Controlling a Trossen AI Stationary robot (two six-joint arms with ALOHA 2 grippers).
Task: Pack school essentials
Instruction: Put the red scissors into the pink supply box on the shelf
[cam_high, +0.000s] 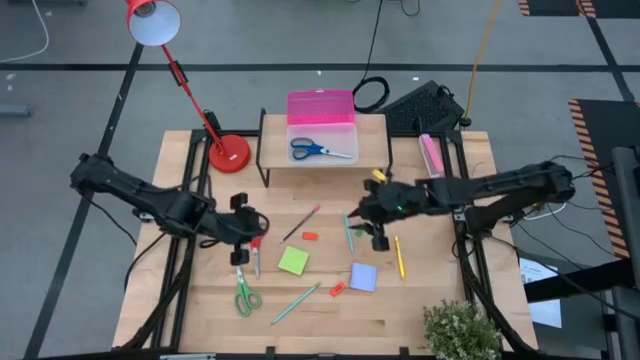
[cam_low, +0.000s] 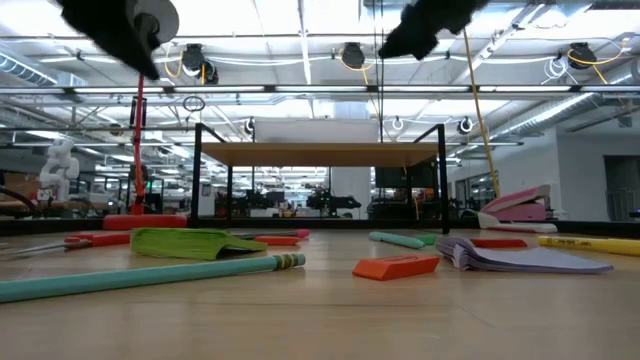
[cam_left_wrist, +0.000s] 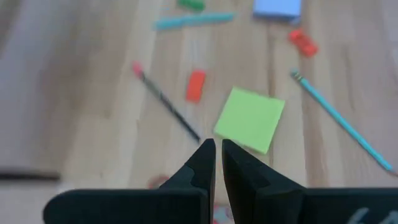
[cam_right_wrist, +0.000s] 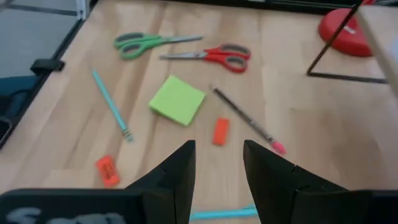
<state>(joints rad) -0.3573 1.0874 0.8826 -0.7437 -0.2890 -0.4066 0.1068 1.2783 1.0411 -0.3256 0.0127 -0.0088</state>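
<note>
A bright, open workshop with ceiling lights lies beyond the wooden table (cam_high: 420, 310), whose back edge carries a raised shelf (cam_high: 270, 150). Scattered mid-table lie the green sticky-note pad (cam_high: 293, 261), lavender pad (cam_high: 363, 277) and red-handled scissors (cam_right_wrist: 211, 55). The left gripper (cam_high: 240, 257) hovers pressed together left of the table's centre; the right gripper (cam_high: 380, 238), spread, hangs right of centre.

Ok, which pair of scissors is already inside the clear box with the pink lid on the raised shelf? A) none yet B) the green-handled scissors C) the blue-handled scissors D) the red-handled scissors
C: the high view shows the blue-handled scissors lying in the clear box with the pink lid, while the red-handled scissors and green-handled scissors lie on the wooden table.
</note>
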